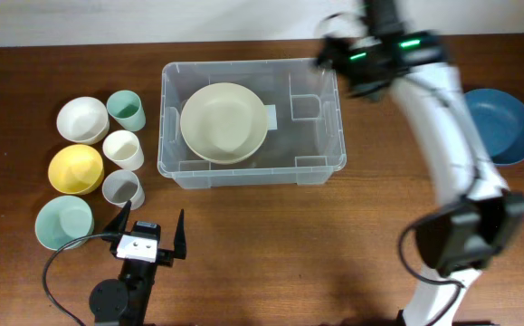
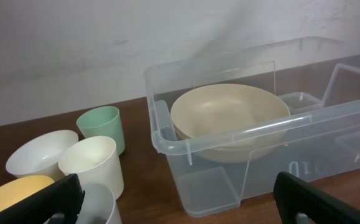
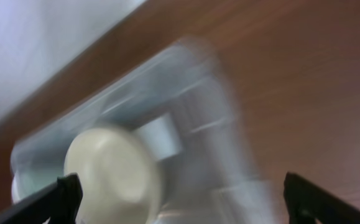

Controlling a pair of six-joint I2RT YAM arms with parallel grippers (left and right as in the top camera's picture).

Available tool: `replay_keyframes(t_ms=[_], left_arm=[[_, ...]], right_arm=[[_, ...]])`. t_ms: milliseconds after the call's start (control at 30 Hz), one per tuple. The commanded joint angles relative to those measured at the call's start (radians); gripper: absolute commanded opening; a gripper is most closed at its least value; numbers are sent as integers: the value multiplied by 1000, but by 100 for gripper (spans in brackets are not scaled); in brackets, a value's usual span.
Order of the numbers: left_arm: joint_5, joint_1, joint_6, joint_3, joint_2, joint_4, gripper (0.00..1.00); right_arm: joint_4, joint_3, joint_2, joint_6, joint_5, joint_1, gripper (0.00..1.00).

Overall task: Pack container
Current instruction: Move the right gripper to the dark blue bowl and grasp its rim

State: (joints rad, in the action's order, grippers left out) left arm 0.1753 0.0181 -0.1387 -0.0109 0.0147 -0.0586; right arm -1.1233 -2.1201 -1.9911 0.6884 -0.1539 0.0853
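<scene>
The container (image 1: pixel 320 136) sits on the wooden table with a cream bowl (image 1: pixel 223 122) lying in its left half. The right gripper (image 3: pixel 183 202) is up over the container's far right corner, jaws spread wide and empty, its wrist view a blur. The left gripper (image 1: pixel 151 222) sits off the container's near left corner, jaws wide and empty too, with a green cup (image 1: pixel 127 110), a white bowl (image 1: pixel 82 119) and a yellow bowl (image 1: pixel 75 168) left of the container and a blue bowl (image 1: pixel 500 125) well to its right.
</scene>
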Motion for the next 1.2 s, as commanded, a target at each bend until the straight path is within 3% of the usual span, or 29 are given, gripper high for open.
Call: replay_keyframes(t_ms=[0,200,400,800,1167], left_arm=[[-7,-4,-13,2,-8,-7,100],[-7,-4,-13,2,-8,-7,100],[-7,-4,-13,2,-8,-7,100],[-7,-4,-13,2,-8,-7,100],[-7,-4,-13,2,-8,-7,100]], right_arm=[[-82,-41,44,56,118,-161,99],[-268,-23,36,224,111,-487,99],[-252,80,36,237,114,-670,99],[137,458,36,139,90,-698,99],[309,592,5,135,91,-698,99]])
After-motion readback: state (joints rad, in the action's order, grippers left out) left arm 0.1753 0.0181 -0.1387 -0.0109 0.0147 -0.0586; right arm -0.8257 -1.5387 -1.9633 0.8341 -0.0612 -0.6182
